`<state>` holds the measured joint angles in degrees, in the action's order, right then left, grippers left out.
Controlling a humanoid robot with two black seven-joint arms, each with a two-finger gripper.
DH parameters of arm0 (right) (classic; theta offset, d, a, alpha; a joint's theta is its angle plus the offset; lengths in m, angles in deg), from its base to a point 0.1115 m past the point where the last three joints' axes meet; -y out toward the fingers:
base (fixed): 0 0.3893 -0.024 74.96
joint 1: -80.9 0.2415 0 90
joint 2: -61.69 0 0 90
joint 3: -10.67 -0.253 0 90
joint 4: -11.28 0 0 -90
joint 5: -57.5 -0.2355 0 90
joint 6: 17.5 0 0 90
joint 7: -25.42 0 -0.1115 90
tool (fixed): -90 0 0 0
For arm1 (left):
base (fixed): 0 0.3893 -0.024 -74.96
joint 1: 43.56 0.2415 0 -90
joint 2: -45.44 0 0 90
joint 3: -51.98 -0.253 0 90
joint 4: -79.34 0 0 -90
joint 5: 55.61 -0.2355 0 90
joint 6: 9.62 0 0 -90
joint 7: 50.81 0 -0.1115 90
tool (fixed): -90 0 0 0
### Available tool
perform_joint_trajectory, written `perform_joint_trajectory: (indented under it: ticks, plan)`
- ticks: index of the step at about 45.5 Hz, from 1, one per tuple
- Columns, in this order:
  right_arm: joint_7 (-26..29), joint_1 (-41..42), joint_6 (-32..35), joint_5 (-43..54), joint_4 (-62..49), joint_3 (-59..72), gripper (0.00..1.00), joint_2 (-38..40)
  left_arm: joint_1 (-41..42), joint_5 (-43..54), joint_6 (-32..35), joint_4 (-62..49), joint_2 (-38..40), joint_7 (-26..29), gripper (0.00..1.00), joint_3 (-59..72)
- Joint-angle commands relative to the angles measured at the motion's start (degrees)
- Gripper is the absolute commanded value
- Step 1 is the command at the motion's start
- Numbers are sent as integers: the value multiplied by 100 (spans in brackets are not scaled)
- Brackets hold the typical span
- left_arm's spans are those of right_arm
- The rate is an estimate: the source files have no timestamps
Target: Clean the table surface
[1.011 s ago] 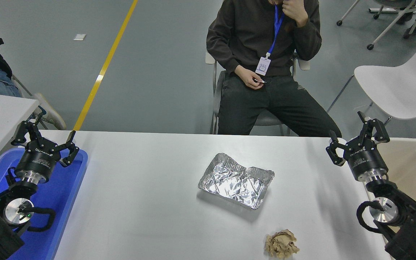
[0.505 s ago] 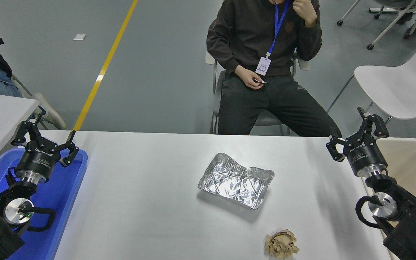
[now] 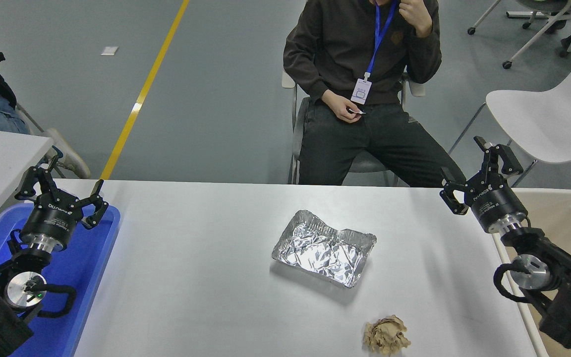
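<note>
While its jaws stand apart and empty, the right black gripper (image 3: 474,171) at the far right corner of the wide matte white table surface (image 3: 191,277) should approach the crumpled foil tray (image 3: 322,248) at that surface's middle from above.

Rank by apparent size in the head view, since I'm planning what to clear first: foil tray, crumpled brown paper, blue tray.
1. Blue tray, largest, though partly hidden by the left arm.
2. Foil tray.
3. Crumpled brown paper, clearly smallest.

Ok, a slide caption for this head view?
Crumpled foil tray and brown paper wad on the table surface; both claws open, empty.
</note>
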<state>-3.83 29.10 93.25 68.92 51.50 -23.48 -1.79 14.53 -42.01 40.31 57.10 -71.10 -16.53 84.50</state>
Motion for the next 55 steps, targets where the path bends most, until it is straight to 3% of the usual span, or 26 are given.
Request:
perform_joint_trajectory:
  ticks: [1,26,40,50,55]
  plan:
    - [735,698,-185,-61,663,901,99,688,1,3,0,0,0,0,100,0]
    - [2766,1902,-256,-632,1779,2175,99,1374,1,-6,0,0,0,0,100,0]
    - [2898,1973,-247,-448,2473,2905,99,996,-8,3,0,0,0,0,100,0]
    - [2951,2096,-212,457,2878,3353,98,890,1,-6,0,0,0,0,100,0]
    - [3292,2131,-282,879,2896,3529,97,645,1,-6,0,0,0,0,100,0]
